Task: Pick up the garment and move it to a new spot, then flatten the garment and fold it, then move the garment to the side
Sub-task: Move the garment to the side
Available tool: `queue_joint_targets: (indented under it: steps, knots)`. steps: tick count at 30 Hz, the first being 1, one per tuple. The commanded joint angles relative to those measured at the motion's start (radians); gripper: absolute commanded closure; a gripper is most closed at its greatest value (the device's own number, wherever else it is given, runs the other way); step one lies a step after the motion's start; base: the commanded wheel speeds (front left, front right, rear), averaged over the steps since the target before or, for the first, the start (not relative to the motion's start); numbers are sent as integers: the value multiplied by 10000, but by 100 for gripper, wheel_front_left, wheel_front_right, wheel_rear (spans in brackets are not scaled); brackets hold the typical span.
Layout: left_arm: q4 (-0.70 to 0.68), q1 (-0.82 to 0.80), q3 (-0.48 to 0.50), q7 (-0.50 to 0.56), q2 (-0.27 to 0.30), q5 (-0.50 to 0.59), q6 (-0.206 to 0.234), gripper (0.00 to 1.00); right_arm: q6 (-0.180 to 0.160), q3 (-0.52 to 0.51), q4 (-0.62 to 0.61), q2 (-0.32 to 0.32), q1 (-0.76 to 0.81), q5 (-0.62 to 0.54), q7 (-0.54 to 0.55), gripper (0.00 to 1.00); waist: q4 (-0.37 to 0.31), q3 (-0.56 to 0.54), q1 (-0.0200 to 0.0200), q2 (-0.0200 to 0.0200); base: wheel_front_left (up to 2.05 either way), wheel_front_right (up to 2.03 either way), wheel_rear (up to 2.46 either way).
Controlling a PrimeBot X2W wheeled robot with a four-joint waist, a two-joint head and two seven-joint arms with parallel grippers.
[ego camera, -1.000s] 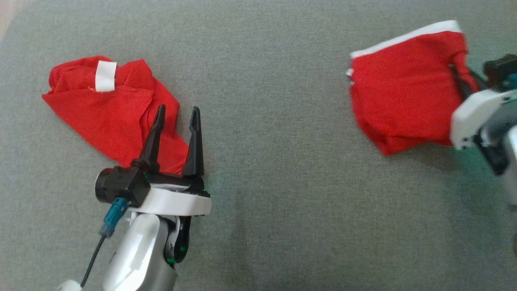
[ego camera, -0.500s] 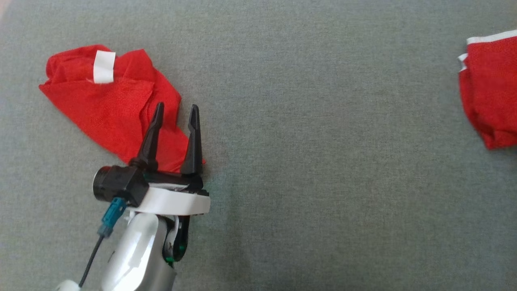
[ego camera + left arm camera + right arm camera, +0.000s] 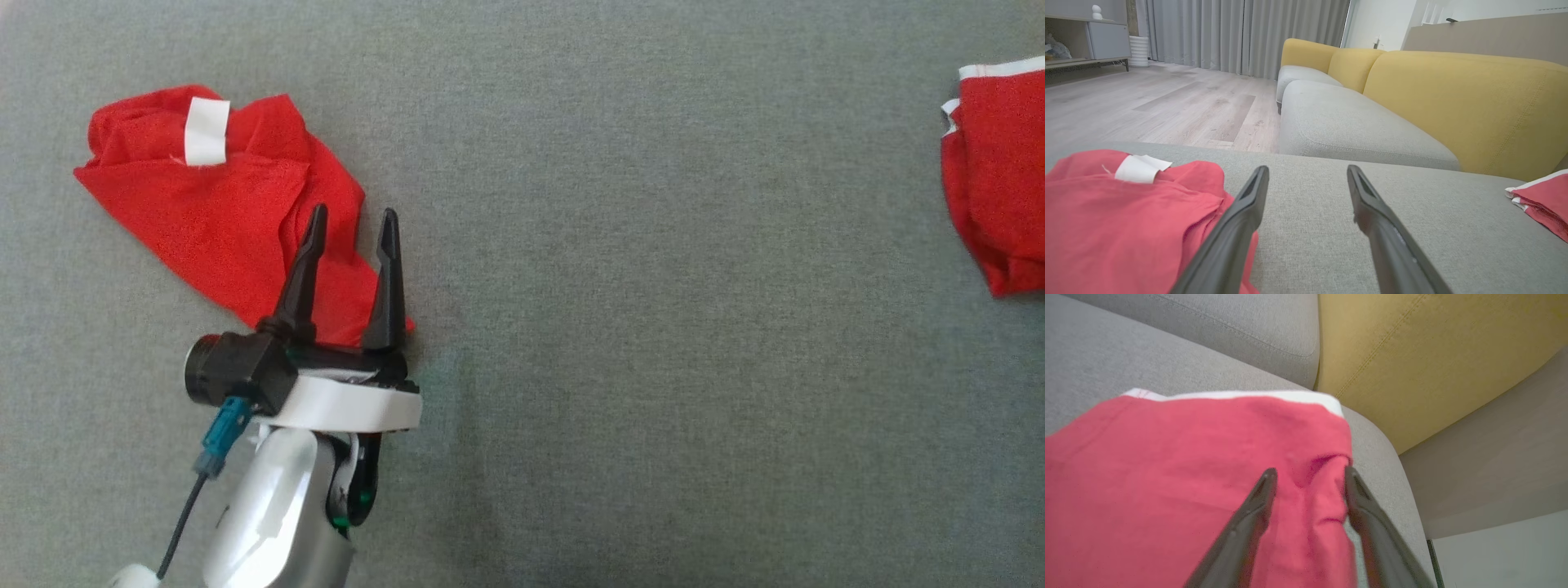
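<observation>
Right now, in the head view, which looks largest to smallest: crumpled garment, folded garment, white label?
1. crumpled garment
2. folded garment, cut off by the picture edge, so its rank is unsure
3. white label

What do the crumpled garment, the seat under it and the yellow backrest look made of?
Garment: thin red cloth, matte, soft creases, white tag. Seat: grey woven upholstery, visible fine weave. Backrest: yellow upholstery fabric, matte, stitched seam; fibre unclear.

A home living room: a sofa (image 3: 1453,102) with grey seats and yellow backs at two o'clock, grey curtains (image 3: 1241,36) at twelve, wood floor (image 3: 1167,106) and cabinet (image 3: 1106,41) at ten.
</observation>
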Motion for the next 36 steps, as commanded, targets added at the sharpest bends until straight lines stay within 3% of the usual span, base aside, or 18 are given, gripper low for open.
queue_joint_targets:
  steps: [1, 9, 25, 30, 36]
  knots:
    - [-273, -300, 396, -51, 81, 83, -39, 0, -7, -41, -440, -101, -189, -151, -111, 0, -38, -82, -1, 0, 0, 0, 0]
    - [-209, -104, 590, -51, 81, 0, 22, 0, -7, -568, -1684, 1042, 51, -337, -669, 0, -223, -888, -1, 0, 0, 0, 0]
    - [-235, 1127, 1369, -51, 81, 199, 78, 0, -7, -204, -6264, 4741, 2610, 1558, -1396, 0, -485, -2961, -1, 0, 0, 0, 0]
    - [-222, 1454, 1531, -51, 81, 75, 140, 0, -7, 81, -7110, 5125, 3889, 2069, -1467, 0, -503, -3236, -1, 0, 0, 0, 0]
    - [-126, 1728, 1533, -51, 81, 75, 87, 0, -7, 553, -6991, 5180, 5320, 3077, -2006, 0, -474, -3402, -1, 0, 0, 0, 0]
